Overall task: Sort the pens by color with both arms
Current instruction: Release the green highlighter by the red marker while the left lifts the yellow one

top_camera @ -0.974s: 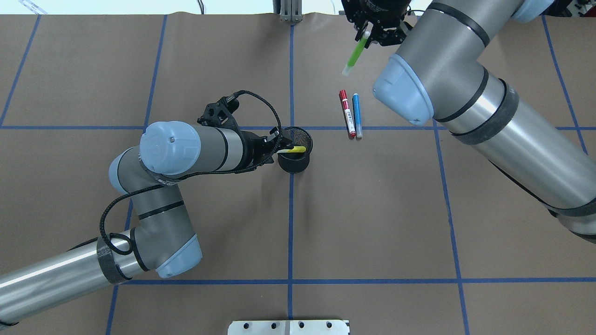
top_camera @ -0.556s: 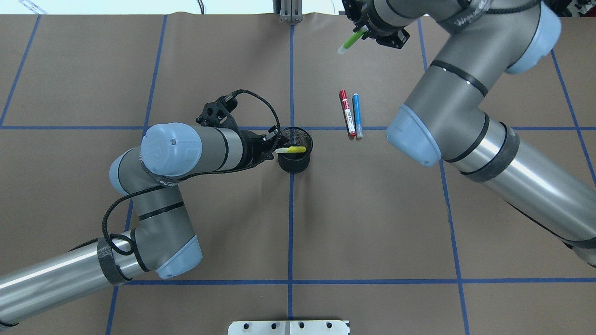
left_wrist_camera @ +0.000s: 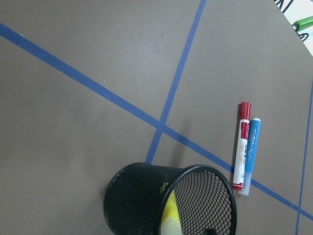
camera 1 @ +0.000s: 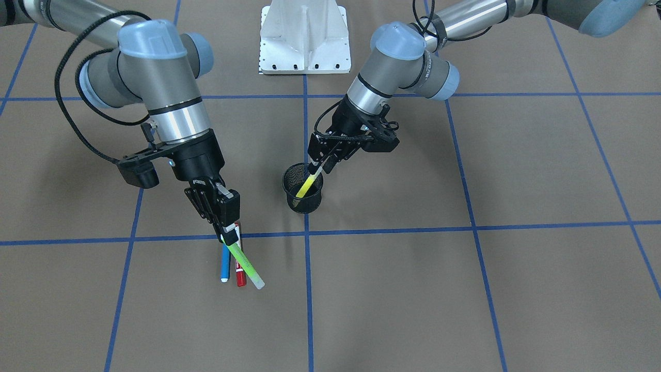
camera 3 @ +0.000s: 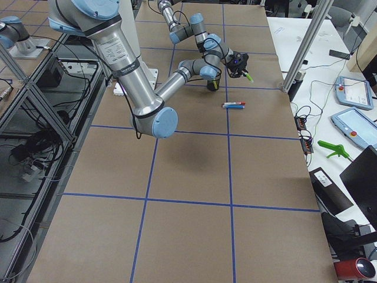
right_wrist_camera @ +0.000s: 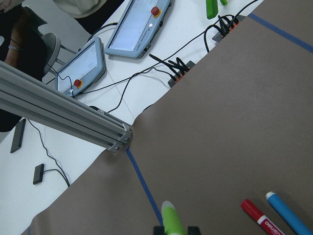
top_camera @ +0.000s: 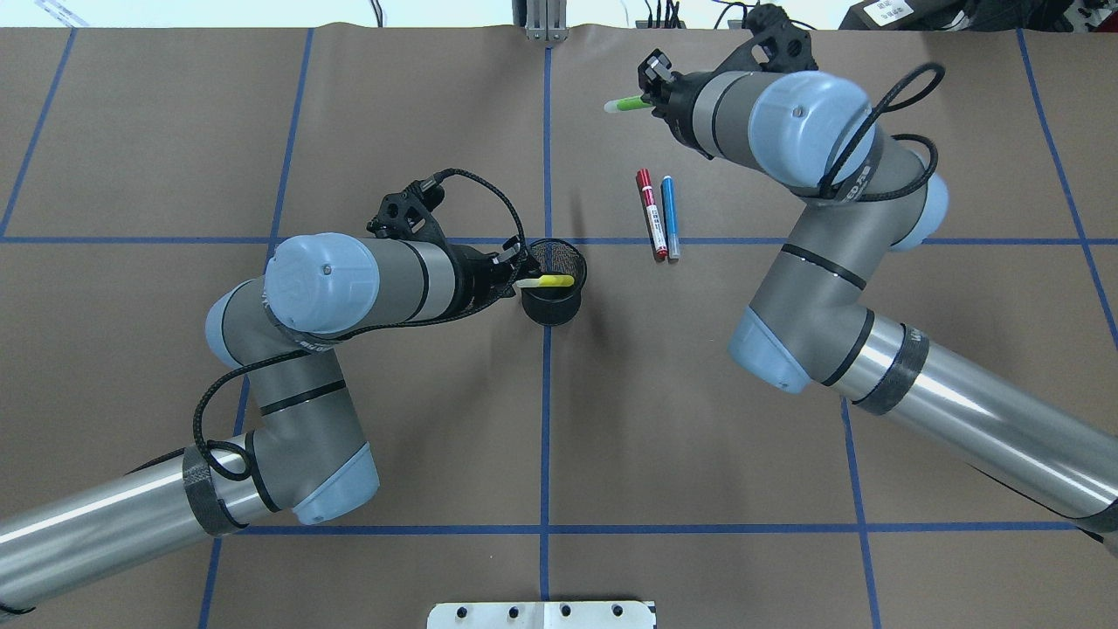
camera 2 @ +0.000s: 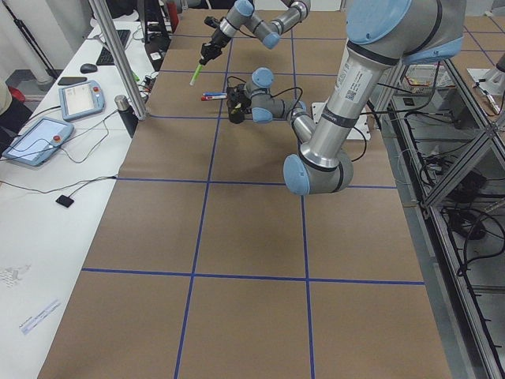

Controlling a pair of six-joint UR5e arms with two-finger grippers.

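Right end effector (top_camera: pixel 651 98): pinches green pen (top_camera: pixel 627 105); you'll see it swung leftward.
Left end effector (top_camera: pixel 517 278): unmoved, pinches yellow pen (top_camera: pixel 552 281).

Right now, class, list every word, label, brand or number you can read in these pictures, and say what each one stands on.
No text can be read with certainty.
Red pen: red print on its white label, too small to read.
Blue pen: dark print along the barrel, blurred.
Right gripper: small white lettering on its black body, too small to read.
Right arm: white lettering on a dark band, blurred.
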